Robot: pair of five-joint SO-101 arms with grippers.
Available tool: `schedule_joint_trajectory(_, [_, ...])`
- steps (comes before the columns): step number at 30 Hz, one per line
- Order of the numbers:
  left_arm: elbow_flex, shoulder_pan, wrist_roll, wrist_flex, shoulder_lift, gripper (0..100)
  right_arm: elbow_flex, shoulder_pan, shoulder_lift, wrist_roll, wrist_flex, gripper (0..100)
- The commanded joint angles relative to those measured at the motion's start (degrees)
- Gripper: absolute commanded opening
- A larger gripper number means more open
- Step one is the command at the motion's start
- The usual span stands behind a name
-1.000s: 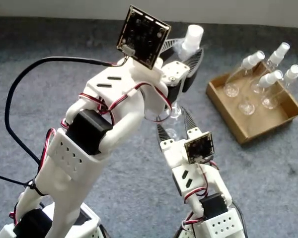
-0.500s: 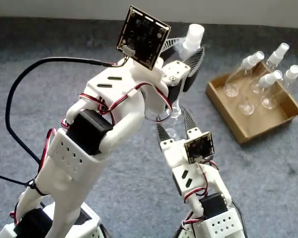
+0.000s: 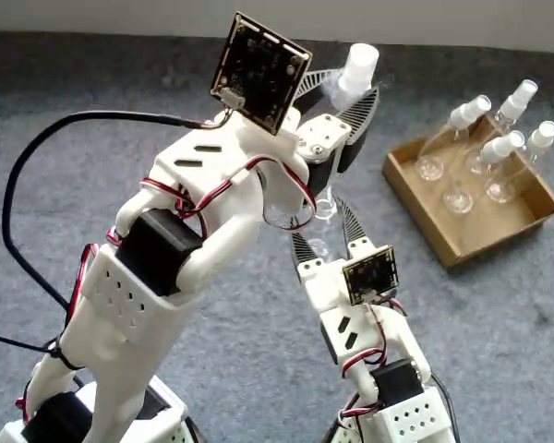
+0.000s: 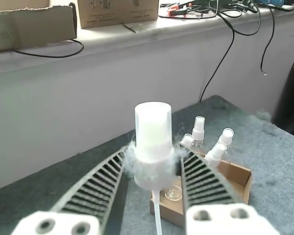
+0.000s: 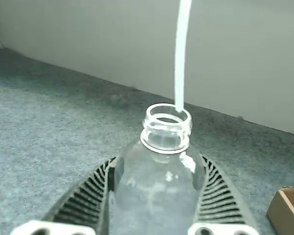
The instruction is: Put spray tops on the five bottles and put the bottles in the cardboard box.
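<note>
While the fifth bottle stands uncapped and upright above the counter, the fingers of the right gripper are clenched on its clear body below the shoulder, leaving the threaded neck free. Item: one spray top, white with a translucent cap, grasped at its collar by the fingers of the left gripper and carried directly above the bottle. Its thin dip tube hangs straight down, and the lower end sits at the far rim of the bottle's mouth; whether the tip is already inside cannot be told. Item: four bottles, tops fitted, standing in the cardboard box, which sits on the counter well apart from both arms.

Handling notes, by judgement: the bottle looks empty, light and smooth-walled, so it is likely to slip or twist if squeezed loosely. The mid-body hold suits it, since it keeps the neck clear for threading. The spray top is light and rigid, best held by the collar as now, never by the cap or tube. The tube is slender and will probably flex, so it may catch on the rim unless lowered squarely.
</note>
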Motion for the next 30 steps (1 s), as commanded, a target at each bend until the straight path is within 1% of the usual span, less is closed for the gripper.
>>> schedule_joint_trajectory(1, [-0.31,-0.57,-0.53,-0.88,-4.00,0,-0.84,0.84,-0.84,-0.44,-0.22,10.5])
schedule_joint_trajectory(7, [-0.04,-0.57,-0.53,-0.88,-4.09,0,-0.84,0.84,-0.84,-0.44,-0.13,10.5])
schedule_joint_trajectory(14, [7.87,-0.57,-0.62,-1.14,-4.53,0,-0.84,0.84,-0.84,-0.44,-0.13,10.5])
schedule_joint_trajectory(30, [18.77,-0.57,-0.44,-1.23,-4.70,0,-0.84,0.84,-0.84,-0.62,0.04,10.5])
